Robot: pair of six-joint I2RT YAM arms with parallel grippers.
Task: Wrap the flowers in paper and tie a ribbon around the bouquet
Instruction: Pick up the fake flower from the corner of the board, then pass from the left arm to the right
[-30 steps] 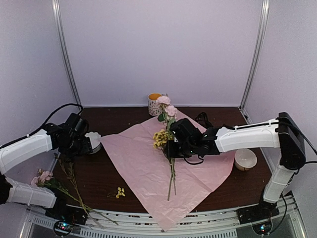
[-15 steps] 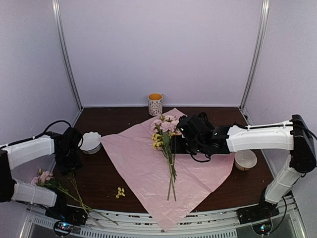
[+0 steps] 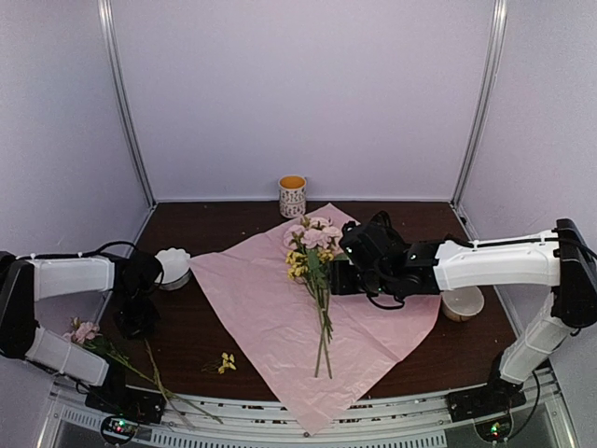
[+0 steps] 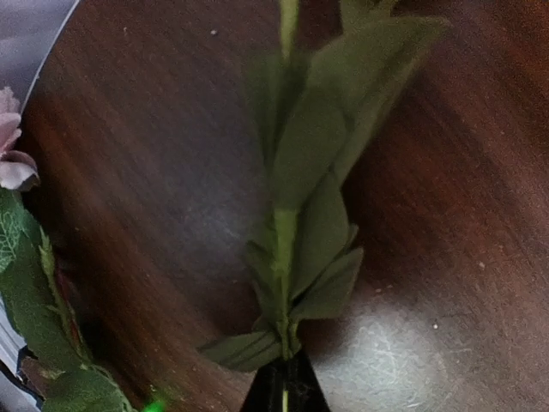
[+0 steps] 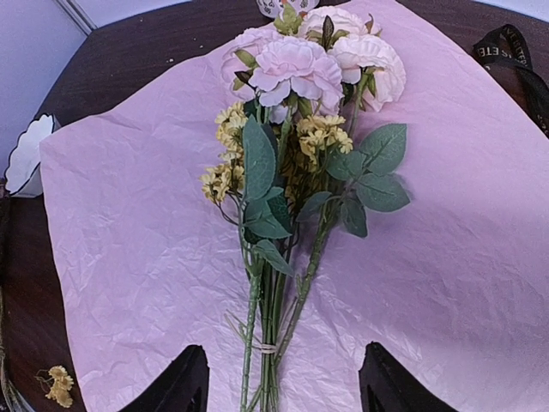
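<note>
LAYOUT | large lilac-pink paper sheet (image 3: 280, 317): centre of dark wooden table (image 3: 215, 224) | bunch of pink and yellow flowers on green stems (image 3: 315, 266): on sheet, blooms far, stems near | patterned ceramic mug (image 3: 292, 197): behind sheet | white scalloped bowl (image 3: 173, 266): left of sheet | white round bowl (image 3: 464, 301): right of sheet | narrow black ribbon (image 5: 515, 60): beside sheet's far right edge | loose leafy green stems (image 3: 104, 345): near left of table | small yellow blossom sprig (image 3: 225, 362): on table between loose stems and sheet

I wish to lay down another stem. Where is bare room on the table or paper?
Bare: the paper left of the flowers; the table between cup and scalloped bowl. Crowded: loose stems by the left gripper, and beside the right gripper.
</note>
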